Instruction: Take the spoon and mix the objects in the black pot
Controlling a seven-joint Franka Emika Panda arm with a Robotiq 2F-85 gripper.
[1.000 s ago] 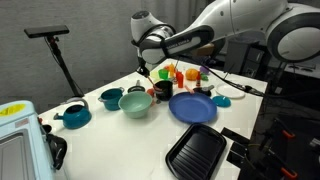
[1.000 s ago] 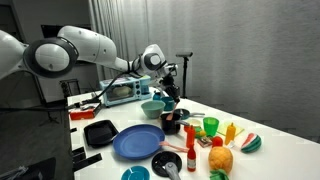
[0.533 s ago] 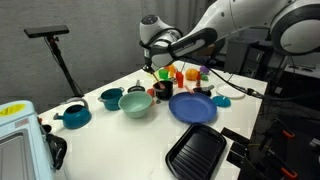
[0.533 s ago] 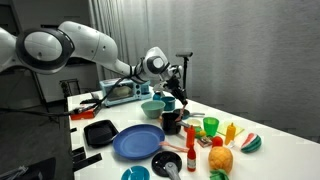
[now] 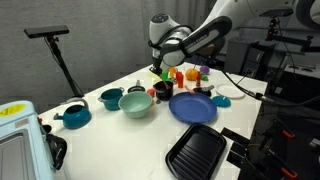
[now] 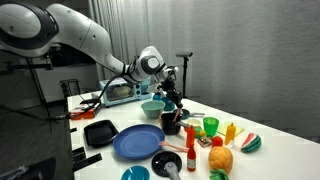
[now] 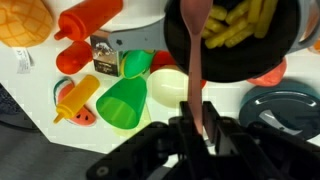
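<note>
My gripper [image 7: 193,118] is shut on the handle of a pinkish-brown spoon [image 7: 192,50]. In the wrist view the spoon runs from the jaws to the small black pot [image 7: 240,68], and its bowl lies over the yellow pieces [image 7: 240,25] inside. In both exterior views the gripper [image 5: 158,72] [image 6: 168,98] hangs just above the black pot [image 5: 162,91] [image 6: 171,122], which stands beside the blue plate [image 5: 192,107] [image 6: 137,142]. The spoon is small but visible in the exterior views.
A black ridged grill pan [image 5: 197,150] lies at the table's front. A teal bowl [image 5: 135,103] and two teal pots [image 5: 110,98] [image 5: 74,115] stand beside the black pot. A green cup [image 7: 125,100], red and orange bottles [image 7: 85,20] and toy food crowd the pot's other side.
The arm has shifted a little with the spoon and stands over the black pot. The gripper stays shut on the spoon. Nothing else has moved.
</note>
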